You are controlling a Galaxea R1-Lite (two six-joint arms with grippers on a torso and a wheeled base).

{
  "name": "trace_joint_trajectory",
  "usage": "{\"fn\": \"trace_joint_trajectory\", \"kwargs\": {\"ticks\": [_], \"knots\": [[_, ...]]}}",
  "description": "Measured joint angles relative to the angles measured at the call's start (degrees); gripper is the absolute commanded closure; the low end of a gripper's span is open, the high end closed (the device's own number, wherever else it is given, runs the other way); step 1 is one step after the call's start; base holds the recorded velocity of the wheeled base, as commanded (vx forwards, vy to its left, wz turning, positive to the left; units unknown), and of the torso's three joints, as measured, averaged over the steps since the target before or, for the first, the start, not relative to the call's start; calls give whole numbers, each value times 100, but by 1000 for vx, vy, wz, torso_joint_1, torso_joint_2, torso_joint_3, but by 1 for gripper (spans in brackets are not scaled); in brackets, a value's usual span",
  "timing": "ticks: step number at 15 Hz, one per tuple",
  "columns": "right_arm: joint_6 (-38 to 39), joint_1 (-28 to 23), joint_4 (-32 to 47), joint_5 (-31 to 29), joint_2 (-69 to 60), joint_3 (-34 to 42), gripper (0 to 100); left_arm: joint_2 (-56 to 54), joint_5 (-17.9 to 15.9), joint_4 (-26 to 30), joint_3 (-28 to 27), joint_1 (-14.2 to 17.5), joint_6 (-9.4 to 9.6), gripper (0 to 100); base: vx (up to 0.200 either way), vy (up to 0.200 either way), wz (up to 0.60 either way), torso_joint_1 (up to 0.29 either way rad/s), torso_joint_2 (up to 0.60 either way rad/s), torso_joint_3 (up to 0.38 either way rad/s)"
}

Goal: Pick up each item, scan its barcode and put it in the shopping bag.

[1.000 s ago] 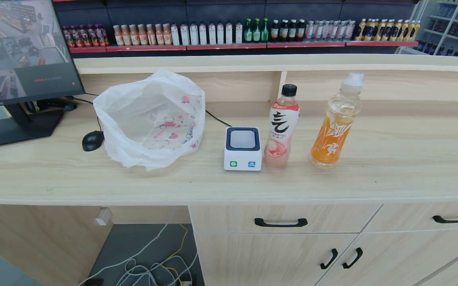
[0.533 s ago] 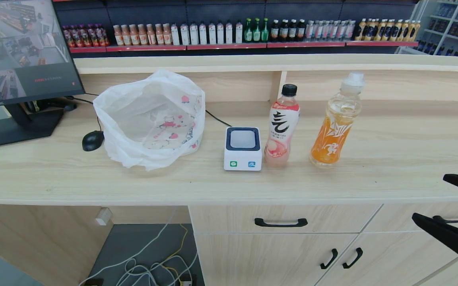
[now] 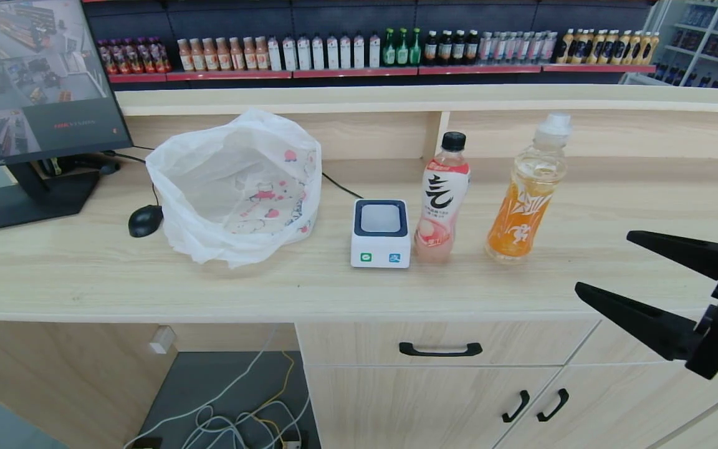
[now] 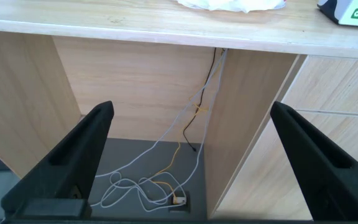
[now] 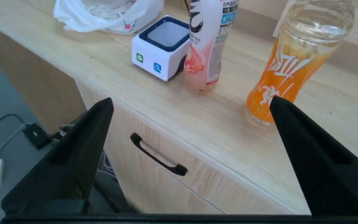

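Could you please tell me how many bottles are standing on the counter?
2: the pink bottle right beside the scanner, and the orange bottle farther to the robot's right.

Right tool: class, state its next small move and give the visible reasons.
Probably move the open right tool forward and left to straddle the orange bottle. That bottle stands upright on the counter, nearest this tool, clear of the pink bottle, and both bottles are outside the shopping bag.

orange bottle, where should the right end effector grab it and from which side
Probably its labelled mid-body, level from the robot's right, where the open right end effector is. The orange bottle stands upright and round; the pink bottle stands to its left.
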Motion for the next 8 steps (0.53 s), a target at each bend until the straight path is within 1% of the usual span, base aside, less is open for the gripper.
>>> {"fn": "trace_joint_trajectory", "kwargs": {"ticks": [4, 6, 8], "knots": [[5, 113, -321, -59, 488, -6, 0, 0, 0, 0, 0, 0, 2, 0, 0, 0, 0, 0, 0, 0], [38, 234, -607, -241, 739, -6, 0, 0, 0, 0, 0, 0, 2, 0, 0, 0, 0, 0, 0, 0], [139, 417, -1122, -567, 1080, -39, 0, 0, 0, 0, 0, 0, 2, 0, 0, 0, 0, 0, 0, 0]]}}
